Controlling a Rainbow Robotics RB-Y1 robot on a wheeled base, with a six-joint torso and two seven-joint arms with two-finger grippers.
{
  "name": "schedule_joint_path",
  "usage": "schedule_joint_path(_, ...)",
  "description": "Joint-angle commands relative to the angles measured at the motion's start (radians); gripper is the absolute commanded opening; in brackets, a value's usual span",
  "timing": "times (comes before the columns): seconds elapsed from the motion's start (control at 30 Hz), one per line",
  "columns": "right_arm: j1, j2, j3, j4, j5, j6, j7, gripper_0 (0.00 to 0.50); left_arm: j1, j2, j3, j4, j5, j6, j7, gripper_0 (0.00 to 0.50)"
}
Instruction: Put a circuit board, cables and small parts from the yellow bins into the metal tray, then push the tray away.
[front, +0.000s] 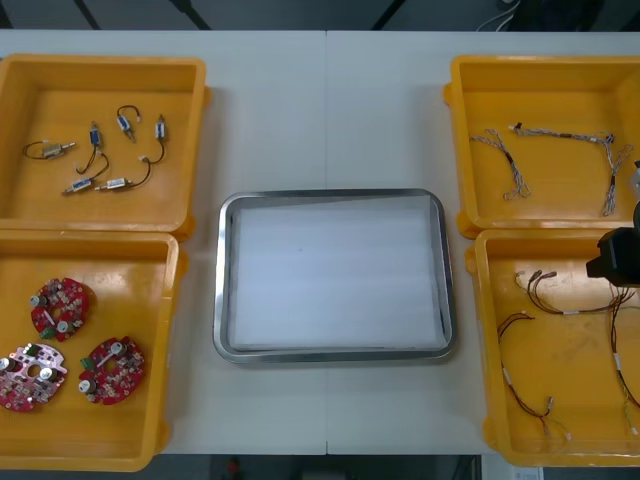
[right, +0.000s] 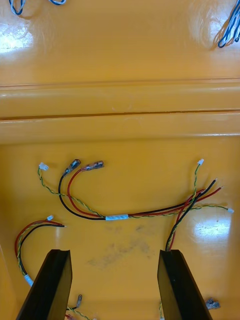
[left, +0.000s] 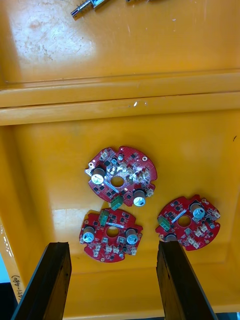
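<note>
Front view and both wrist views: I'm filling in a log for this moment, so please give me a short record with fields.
tray: metal tray, white inside, nothing in it
near left bin: three circuit boards
far left bin: small metal parts
far right bin: blue and white cables
near right bin: red, black and yellow cables
left jaws: open, above the circuit boards
right jaws: open, above the red, black and yellow cables
</note>
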Motion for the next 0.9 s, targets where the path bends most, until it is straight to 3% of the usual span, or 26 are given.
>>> schedule_joint_path(0.03,0.004,0.005,0.008,-0.008,-0.005,-0.008,0.017,0.500,0.008,0.027,0.024,-0.001,0.005,-0.009,0.036,0.500)
schedule_joint_path(0.9,0.004,0.005,0.008,-0.008,-0.005,-0.008,0.017,0.500,0.008,0.027,0.024,-0.001,0.005,-0.009,0.036,0.500)
